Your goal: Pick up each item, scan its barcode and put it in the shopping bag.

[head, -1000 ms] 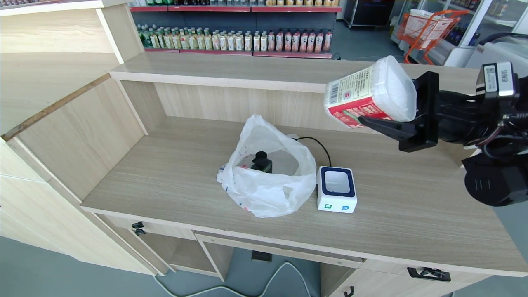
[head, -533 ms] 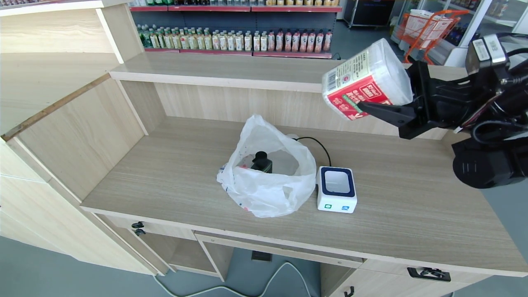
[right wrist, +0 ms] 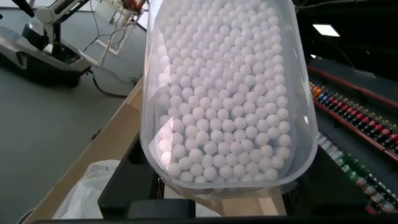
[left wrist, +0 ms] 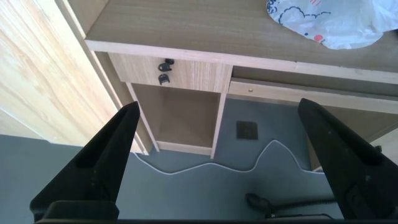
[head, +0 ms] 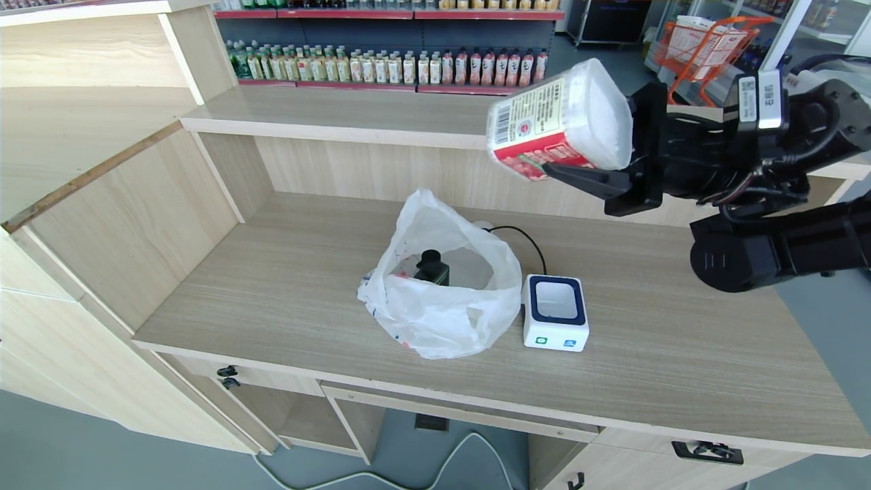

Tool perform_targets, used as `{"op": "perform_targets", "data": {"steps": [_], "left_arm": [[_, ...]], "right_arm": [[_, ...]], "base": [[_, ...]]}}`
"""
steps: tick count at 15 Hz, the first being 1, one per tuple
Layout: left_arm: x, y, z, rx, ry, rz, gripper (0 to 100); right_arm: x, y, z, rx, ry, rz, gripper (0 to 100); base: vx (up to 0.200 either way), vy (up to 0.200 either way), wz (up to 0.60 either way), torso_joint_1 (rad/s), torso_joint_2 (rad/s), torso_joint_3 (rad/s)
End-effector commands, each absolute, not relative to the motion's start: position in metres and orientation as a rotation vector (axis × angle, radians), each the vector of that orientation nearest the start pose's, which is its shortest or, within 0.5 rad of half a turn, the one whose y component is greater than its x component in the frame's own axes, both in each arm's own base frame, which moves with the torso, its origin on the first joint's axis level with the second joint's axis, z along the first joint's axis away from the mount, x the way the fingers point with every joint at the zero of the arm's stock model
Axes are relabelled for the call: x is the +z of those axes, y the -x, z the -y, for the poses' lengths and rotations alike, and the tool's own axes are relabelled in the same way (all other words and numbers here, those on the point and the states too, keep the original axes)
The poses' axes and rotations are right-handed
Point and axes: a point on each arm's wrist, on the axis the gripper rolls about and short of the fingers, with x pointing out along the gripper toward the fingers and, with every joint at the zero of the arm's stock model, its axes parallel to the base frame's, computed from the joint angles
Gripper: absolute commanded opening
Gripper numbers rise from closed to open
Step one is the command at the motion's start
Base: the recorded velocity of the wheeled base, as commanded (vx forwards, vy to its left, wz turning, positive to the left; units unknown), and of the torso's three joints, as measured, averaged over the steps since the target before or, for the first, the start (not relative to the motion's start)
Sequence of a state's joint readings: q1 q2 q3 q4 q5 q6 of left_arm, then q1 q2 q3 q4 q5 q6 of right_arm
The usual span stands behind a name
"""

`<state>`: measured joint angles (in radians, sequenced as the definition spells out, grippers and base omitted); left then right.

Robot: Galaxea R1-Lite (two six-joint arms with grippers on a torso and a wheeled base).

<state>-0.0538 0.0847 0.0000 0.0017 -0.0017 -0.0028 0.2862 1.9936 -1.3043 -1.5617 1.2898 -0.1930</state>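
My right gripper (head: 585, 146) clamps the bead tub (head: 544, 116), high over the counter's (head: 680, 354) far right. My left gripper (left wrist: 217, 109) hangs open.

a pale wooden counter (head: 680, 354) stood with a raised ledge (head: 354, 112) along its far side. behind it ran a store shelf (head: 354, 86) lined with a row of bottles (head: 388, 68) (greenish, white and pink ones), and an orange shopping cart (head: 701, 47) stood off to the right. under the counter were an open cubby (left wrist: 177, 118), a black drawer handle (head: 708, 451) and a white cable (left wrist: 205, 168) snaking over the grey floor (left wrist: 186, 199).
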Motion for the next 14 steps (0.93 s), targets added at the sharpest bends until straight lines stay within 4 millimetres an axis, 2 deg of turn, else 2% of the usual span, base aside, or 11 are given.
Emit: {"op": "perform_targets", "data": {"steps": [1,7,9,11,14], "left_arm": [[0.077,0.016,-0.001,-0.055,0.001,-0.086,100],[0.077,0.016,-0.001,-0.055,0.001,-0.086,100],[0.077,0.016,-0.001,-0.055,0.001,-0.086,100],[0.077,0.016,-0.001,-0.055,0.001,-0.086,100],[0.077,0.016,-0.001,-0.055,0.001,-0.086,100]], "right_arm": [[0.28,-0.35,-0.128,1.381,0.628,1.015,0],[0.277,-0.351,-0.148,1.415,0.618,1.052,0],[0.275,-0.346,-0.161,1.449,0.6,1.063,0],[0.279,-0.344,-0.161,1.443,0.609,1.078,0],[0.288,-0.329,-0.161,1.453,0.607,1.098,0]], "base": [[0.0,0.0,0.0,0.0,0.0,0.0],[0.0,0.0,0.0,0.0,0.0,0.0],[0.0,0.0,0.0,0.0,0.0,0.0],[0.0,0.0,0.0,0.0,0.0,0.0],[0.0,0.0,0.0,0.0,0.0,0.0]]}}
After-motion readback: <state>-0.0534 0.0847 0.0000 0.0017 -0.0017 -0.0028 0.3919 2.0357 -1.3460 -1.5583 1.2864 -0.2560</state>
